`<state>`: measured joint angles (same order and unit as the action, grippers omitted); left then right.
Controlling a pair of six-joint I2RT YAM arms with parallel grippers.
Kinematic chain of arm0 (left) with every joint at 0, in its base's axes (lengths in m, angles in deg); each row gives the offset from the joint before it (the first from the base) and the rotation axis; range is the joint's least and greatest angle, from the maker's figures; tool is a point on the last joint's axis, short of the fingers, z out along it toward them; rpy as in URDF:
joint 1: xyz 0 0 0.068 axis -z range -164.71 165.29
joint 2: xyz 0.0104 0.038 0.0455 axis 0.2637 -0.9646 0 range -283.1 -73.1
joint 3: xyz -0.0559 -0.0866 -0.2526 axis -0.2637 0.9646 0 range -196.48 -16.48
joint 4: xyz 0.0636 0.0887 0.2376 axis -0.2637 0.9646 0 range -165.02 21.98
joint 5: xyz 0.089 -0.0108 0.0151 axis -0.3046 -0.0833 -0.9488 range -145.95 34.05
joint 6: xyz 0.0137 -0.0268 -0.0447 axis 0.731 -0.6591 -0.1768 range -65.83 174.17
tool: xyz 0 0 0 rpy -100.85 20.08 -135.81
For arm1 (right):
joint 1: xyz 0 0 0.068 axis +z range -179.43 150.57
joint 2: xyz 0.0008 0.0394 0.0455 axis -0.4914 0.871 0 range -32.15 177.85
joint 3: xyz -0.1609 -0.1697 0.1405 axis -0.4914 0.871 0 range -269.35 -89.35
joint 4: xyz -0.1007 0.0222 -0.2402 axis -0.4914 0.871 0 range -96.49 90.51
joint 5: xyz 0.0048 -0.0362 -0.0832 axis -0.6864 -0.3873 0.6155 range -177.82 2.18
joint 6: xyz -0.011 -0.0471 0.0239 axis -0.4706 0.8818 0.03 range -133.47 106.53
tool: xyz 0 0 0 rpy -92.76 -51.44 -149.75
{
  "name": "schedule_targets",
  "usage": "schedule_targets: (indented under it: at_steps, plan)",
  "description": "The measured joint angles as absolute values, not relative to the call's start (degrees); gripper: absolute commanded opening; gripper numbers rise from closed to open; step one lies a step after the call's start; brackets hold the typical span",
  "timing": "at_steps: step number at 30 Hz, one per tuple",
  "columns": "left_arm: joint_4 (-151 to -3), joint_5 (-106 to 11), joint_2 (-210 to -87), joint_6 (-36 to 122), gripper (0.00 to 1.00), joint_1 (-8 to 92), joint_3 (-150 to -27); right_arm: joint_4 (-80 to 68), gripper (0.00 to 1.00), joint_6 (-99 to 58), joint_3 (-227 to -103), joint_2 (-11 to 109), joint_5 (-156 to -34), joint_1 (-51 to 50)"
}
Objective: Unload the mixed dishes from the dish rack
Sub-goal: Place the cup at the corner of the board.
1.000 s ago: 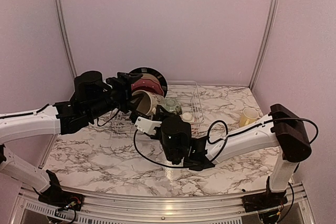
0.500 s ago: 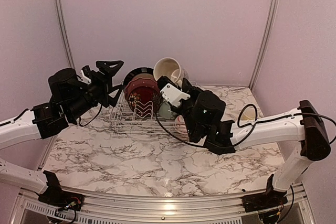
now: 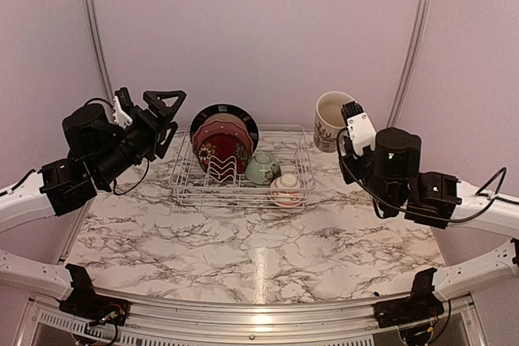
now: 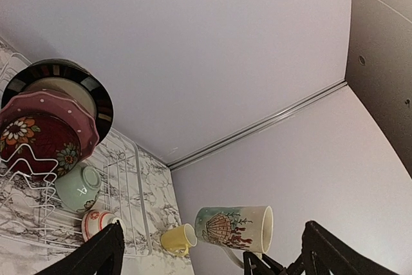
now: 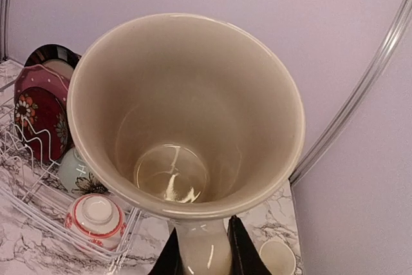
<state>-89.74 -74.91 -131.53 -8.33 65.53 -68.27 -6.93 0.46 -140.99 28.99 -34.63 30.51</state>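
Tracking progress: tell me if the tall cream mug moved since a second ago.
Yes. The mug, in the right gripper, moved right, past the rack.

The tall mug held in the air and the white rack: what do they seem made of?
The mug looks like glazed ceramic: its smooth cream inside shows a shiny reflection at the bottom. The rack seems to be thin metal wire with a white coating, though from here plastic cannot be excluded.
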Motion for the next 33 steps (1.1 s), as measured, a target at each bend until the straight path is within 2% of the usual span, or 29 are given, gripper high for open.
schedule_targets:
  at_steps: [6,12,20,26,33]
  plan:
    - [-90.14,-74.43,-132.23,-6.03,0.99,65.53,-69.49,11.38,0.00,-17.22,-136.35,22.68,-38.08,25.79]
    - [-90.79,-73.14,-134.04,-6.12,0.99,65.53,-69.76,16.85,0.00,-23.95,-131.61,22.63,-45.86,13.60]
    - [-91.58,-71.63,-134.55,-6.78,0.99,65.53,-69.76,9.37,0.00,-23.27,-130.19,31.79,-57.47,-2.27]
    - [-91.58,-71.41,-134.28,-6.89,0.99,65.53,-69.76,3.73,0.00,-21.92,-130.34,38.98,-62.98,-5.16]
    - [-91.60,-71.37,-134.02,-6.89,0.99,65.53,-69.76,-2.32,0.00,-20.82,-130.89,44.55,-63.76,-6.29]
